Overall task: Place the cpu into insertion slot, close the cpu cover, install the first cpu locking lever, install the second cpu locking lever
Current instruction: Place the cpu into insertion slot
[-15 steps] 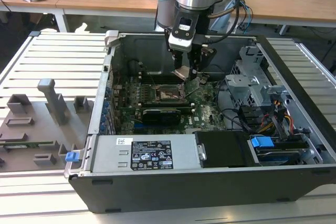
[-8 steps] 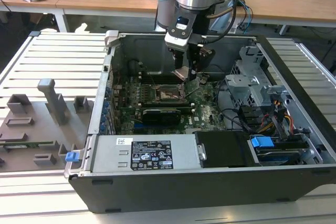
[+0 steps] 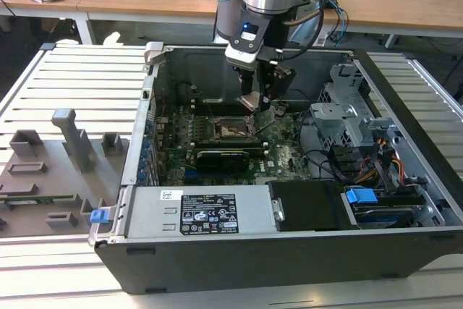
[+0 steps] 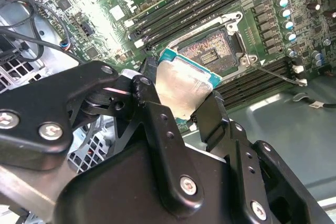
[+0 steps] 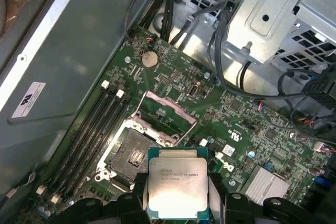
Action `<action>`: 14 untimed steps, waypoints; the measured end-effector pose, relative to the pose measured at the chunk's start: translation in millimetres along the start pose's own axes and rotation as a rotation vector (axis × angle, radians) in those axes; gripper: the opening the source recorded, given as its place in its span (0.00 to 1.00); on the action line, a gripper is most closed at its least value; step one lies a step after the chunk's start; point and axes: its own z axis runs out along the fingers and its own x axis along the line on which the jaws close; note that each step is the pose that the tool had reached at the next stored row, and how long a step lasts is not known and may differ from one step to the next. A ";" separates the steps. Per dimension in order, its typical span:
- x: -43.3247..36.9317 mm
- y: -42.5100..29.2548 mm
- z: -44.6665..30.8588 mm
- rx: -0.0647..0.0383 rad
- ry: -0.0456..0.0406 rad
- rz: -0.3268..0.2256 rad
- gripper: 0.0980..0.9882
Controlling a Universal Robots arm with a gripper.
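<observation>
My tool (image 3: 262, 106) hangs inside the open computer case (image 3: 217, 255), which lies on its side on the slatted worktop (image 3: 79, 77). It sits just above the green circuit board (image 3: 286, 151), near the middle of the board.

The tool is closed on the chip (image 5: 177, 182). In both wrist views a black finger (image 4: 149, 90) presses against each of two opposite edges, with the dull silver top left bare between them. In the second wrist view the chip (image 4: 184, 85) is tilted, one teal-edged corner pointing toward the socket (image 4: 212, 51). It is in the air, clear of the board.

The socket (image 5: 134, 153) is open and has nothing in it; its dark contact field shows inside the silvery rim. In the first wrist view the chip hangs just beside one corner of the socket, not over its centre. The cover (image 5: 170, 108), a thin metal frame with a cut-out middle, is swung up on its hinge at the far side of the socket. A thin wire lever (image 4: 281, 75) lies loose beside the socket, pointing away across the memory slots (image 5: 89, 129).

In the exterior view the socket (image 3: 233, 132) lies just toward that view's left of my tool, and a long black card (image 3: 221, 155) sits across the board toward the case's near wall. A grey tray of holders (image 3: 43, 179) rests on the worktop at that view's left edge.
</observation>
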 end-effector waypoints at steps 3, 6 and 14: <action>0.0 0.0 0.0 0.000 -0.0002 0.003 0.50; 0.0 0.0 0.0 0.002 -0.0020 0.020 0.50; 0.0 0.0 0.1 0.005 -0.0069 0.069 0.50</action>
